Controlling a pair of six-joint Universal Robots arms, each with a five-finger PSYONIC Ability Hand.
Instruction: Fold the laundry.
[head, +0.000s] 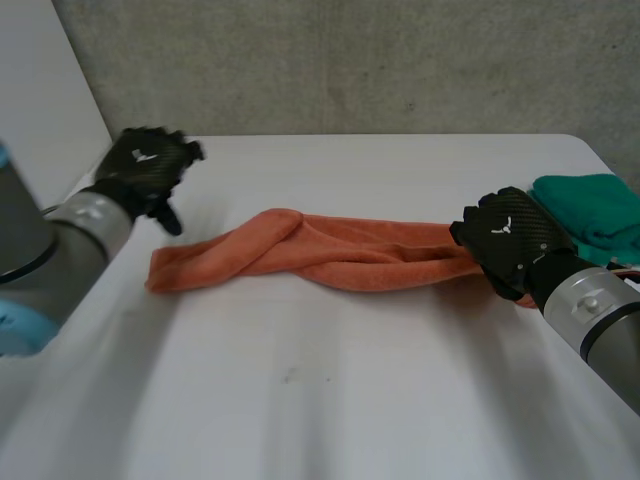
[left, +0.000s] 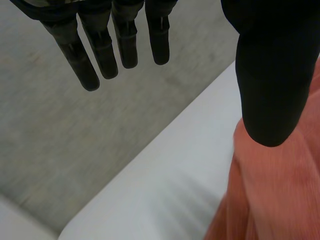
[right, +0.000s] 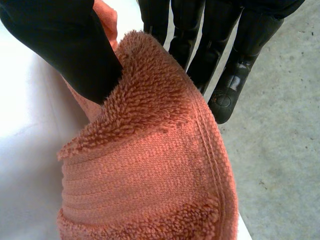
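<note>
We see the towel (head: 330, 255) lying bunched into a long twisted strip across the worktop (head: 300, 400), running from 9 to 3 o'clock. Our right hand (head: 505, 240) pinches its 3 o'clock end between thumb and fingers. Our left hand (head: 150, 165) hangs released, fingers straight, at 11 o'clock of the other end. A green cloth (head: 590, 205) lies at 2 o'clock of the right hand.

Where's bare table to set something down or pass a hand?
Biggest free patch: the table nearer the robot than the orange towel. Also free: the far strip beyond it, between the left hand and the green towel. Crowded: right side, where the right hand pinches the orange towel's end beside the green one.
</note>
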